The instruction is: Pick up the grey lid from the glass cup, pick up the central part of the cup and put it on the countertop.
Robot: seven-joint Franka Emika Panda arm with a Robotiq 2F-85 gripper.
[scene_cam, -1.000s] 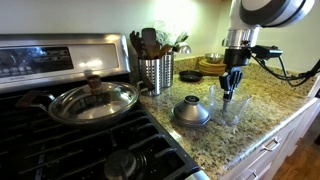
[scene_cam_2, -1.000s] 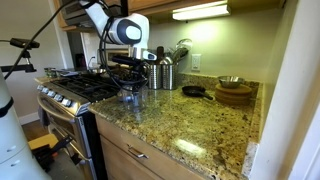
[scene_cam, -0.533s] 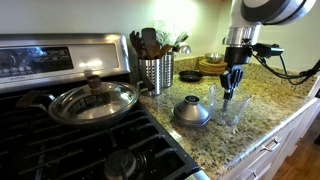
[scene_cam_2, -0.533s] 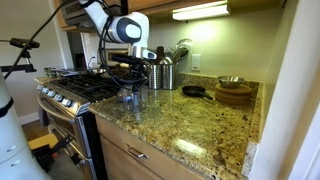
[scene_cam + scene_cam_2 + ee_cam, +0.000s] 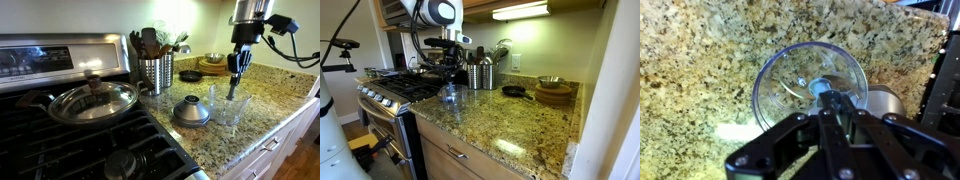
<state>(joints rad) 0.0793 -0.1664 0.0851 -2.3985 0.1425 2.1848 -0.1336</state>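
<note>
The glass cup (image 5: 226, 108) stands on the granite countertop (image 5: 272, 98) next to the grey lid (image 5: 191, 111), which rests on the counter by the stove. My gripper (image 5: 236, 74) hangs straight above the cup, shut on the central part of the cup (image 5: 234, 90), a thin dark stem whose lower end is still inside the cup. In the wrist view the cup (image 5: 790, 85) lies below the closed jaws (image 5: 836, 112), with the stem (image 5: 826, 92) between them and the lid (image 5: 886, 101) at the right. In an exterior view the gripper (image 5: 450, 66) is above the cup (image 5: 450, 96).
A steel utensil holder (image 5: 156, 72) stands behind the lid. A glass pan lid (image 5: 95, 100) sits on the black gas stove (image 5: 70, 145). A small dark pan (image 5: 514, 92) and a metal bowl on round wooden boards (image 5: 555, 95) sit farther along the counter. The counter edge is near the cup.
My gripper has risen from inside the cup, lifting the stem with it. The cup and the grey lid have not moved.
</note>
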